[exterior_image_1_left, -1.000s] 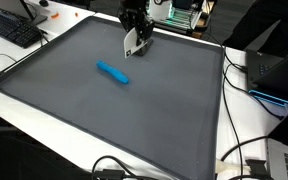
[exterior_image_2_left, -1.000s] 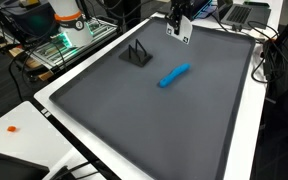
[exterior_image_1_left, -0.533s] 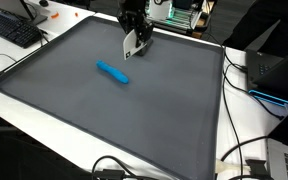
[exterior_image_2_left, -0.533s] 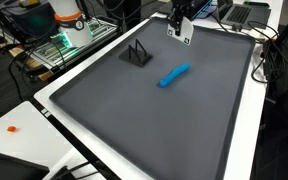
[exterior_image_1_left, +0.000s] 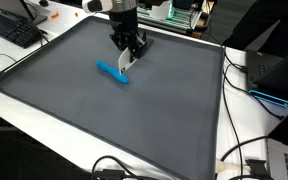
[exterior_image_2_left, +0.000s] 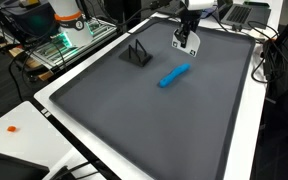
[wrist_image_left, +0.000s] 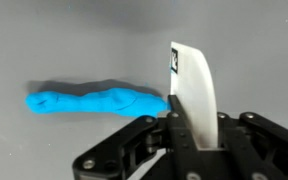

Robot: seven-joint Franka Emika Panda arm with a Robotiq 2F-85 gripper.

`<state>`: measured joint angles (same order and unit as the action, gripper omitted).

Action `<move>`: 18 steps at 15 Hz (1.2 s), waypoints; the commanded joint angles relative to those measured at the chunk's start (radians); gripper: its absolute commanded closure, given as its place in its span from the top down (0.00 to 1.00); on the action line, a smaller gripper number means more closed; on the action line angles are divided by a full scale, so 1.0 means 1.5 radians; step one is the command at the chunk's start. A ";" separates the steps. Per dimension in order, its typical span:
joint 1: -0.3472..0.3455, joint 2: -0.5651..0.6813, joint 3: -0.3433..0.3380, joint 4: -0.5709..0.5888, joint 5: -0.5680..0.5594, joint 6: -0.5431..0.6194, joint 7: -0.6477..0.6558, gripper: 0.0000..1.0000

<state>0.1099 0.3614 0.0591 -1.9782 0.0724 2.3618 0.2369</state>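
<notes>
1. change of position. in both exterior views the claw has left its station over the counter edge from which the arm reaches in. it has travelled inward and downward over the grey mat. it now stands lower and nearer the middle of the counter than half a second ago.

2. claw state. the claw is pressed on a white plate, a thin flat part with a small dark mark near its top. the plate stands on edge between the fingers and projects beyond them. the grip looks the same as in the earlier frames.

3. location of the blue piece. the blue piece lies flat on the mat near the middle of the counter, somewhat toward the arm's edge. it has not moved. in the wrist view the blue piece runs sideways and one end seems to meet the plate's face. the two do not touch.

4. other items. a black stand sits on the mat near the arm's edge, well apart from the claw and unmoved.

5. meaning for the work. judged from these views, the approach travel is largely done. the plate's free edge is still some way above the blue piece, and no displacement of the piece is visible.
</notes>
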 commanded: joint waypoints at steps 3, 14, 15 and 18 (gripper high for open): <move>-0.007 0.068 -0.015 0.069 -0.016 0.015 -0.034 0.02; -0.008 0.139 -0.025 0.123 -0.022 0.046 -0.048 0.02; -0.009 0.144 -0.024 0.126 -0.022 0.043 -0.052 0.02; -0.010 0.150 -0.025 0.129 -0.023 0.041 -0.057 0.02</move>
<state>0.0965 0.5622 0.0277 -1.7974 0.0524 2.4184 0.1696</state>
